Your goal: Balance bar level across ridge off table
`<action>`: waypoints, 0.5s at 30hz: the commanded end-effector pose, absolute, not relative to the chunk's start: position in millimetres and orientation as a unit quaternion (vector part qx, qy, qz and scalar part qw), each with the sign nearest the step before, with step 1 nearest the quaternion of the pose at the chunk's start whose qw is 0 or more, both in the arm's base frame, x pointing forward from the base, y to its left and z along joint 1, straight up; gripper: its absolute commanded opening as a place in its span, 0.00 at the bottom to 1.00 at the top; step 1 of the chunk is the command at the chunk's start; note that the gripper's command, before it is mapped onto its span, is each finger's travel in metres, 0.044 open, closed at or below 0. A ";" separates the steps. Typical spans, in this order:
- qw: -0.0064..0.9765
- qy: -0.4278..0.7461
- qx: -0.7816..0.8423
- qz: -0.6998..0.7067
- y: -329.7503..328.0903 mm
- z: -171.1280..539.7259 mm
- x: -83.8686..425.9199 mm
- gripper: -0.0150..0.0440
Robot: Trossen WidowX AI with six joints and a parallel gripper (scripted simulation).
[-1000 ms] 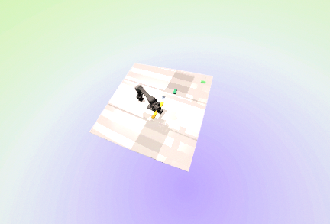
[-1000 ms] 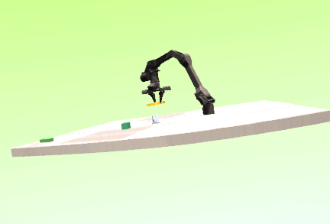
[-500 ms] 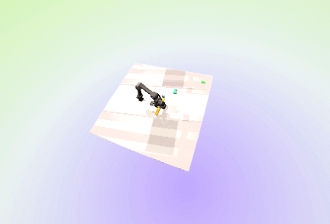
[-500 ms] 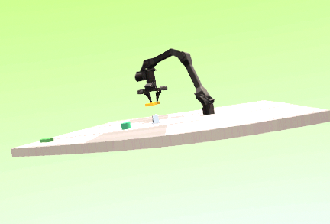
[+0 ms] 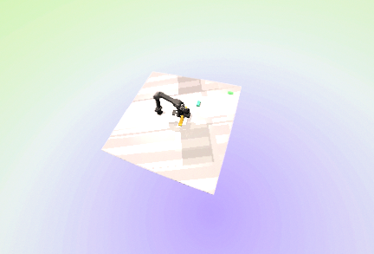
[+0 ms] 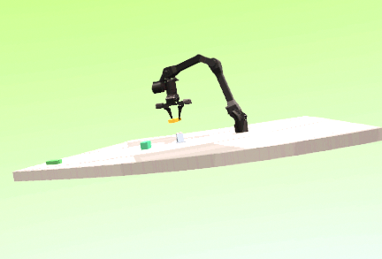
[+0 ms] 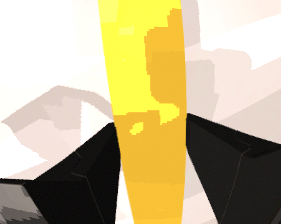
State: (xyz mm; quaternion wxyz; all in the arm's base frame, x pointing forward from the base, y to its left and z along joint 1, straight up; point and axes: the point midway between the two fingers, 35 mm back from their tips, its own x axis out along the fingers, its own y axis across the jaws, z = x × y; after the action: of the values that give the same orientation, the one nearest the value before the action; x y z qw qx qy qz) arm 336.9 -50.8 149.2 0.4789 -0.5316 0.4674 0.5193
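The yellow-orange bar (image 5: 181,121) (image 6: 173,120) (image 7: 148,75) is held in the air, roughly level, clear of the table (image 5: 143,142) (image 6: 309,127). My gripper (image 6: 175,119) (image 7: 149,125) is shut on it, with one black finger against each long side. In the wrist view the bar runs up and down the picture between the fingers. The small pale grey ridge (image 6: 179,137) stands upright on the table, below the bar and slightly right of its middle in the exterior view, with a gap between. The ridge cannot be made out in the top view, where the arm may hide it.
A teal-green block (image 5: 198,103) (image 6: 145,145) stands on the table, left of the ridge in the exterior view. A flat bright green piece (image 5: 230,93) (image 6: 54,162) lies farther off near a table corner. The arm's base (image 5: 158,111) (image 6: 240,125) is on the ridge's other side.
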 end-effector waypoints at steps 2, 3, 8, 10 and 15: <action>0.470 0.458 -0.542 0.525 -33.5 150.6 334.2 0.25; 0.468 0.456 -0.544 0.527 -29.5 150.5 333.7 0.25; 0.456 0.444 -0.553 0.538 -9.9 150.3 330.6 0.25; 0.451 0.439 -0.557 0.542 -2.2 150.2 329.1 0.25; 0.439 0.426 -0.567 0.552 16.9 149.8 324.6 0.25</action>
State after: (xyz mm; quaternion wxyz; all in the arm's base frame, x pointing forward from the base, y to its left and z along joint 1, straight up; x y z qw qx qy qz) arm 327.9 8.0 148.7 0.4437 -0.5607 0.4314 0.5501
